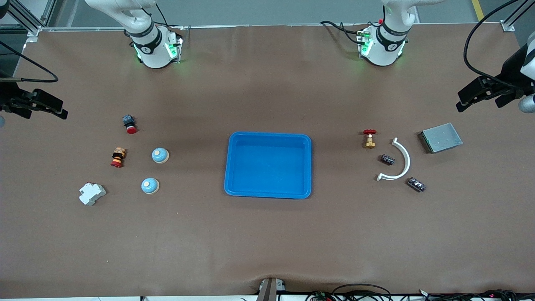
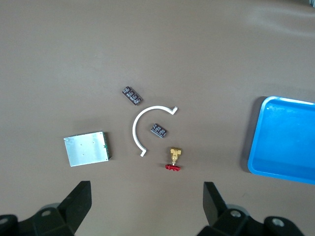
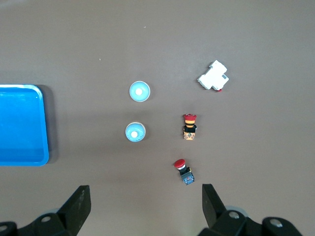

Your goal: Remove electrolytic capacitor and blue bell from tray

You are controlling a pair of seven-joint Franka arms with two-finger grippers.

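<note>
Two black capacitors [image 1: 387, 159] [image 1: 416, 184] lie toward the left arm's end of the table, one on each side of a white curved strip [image 1: 397, 161]. Two pale blue dome bells [image 1: 160, 155] [image 1: 150, 186] sit toward the right arm's end. My left gripper [image 2: 146, 206] hangs open high over the table, with the capacitors [image 2: 158, 130] [image 2: 132, 96] below it. My right gripper [image 3: 145, 206] is open too, high over the bells [image 3: 135, 132] [image 3: 139, 91]. Neither holds anything. Both hands are in the front view.
A blue tray [image 1: 269, 134] stands mid-table. Near the capacitors are a red-handled brass valve [image 1: 369, 139] and a grey metal box [image 1: 441, 137]. Near the bells are two red push buttons [image 1: 129, 123] [image 1: 118, 157] and a white breaker [image 1: 92, 193].
</note>
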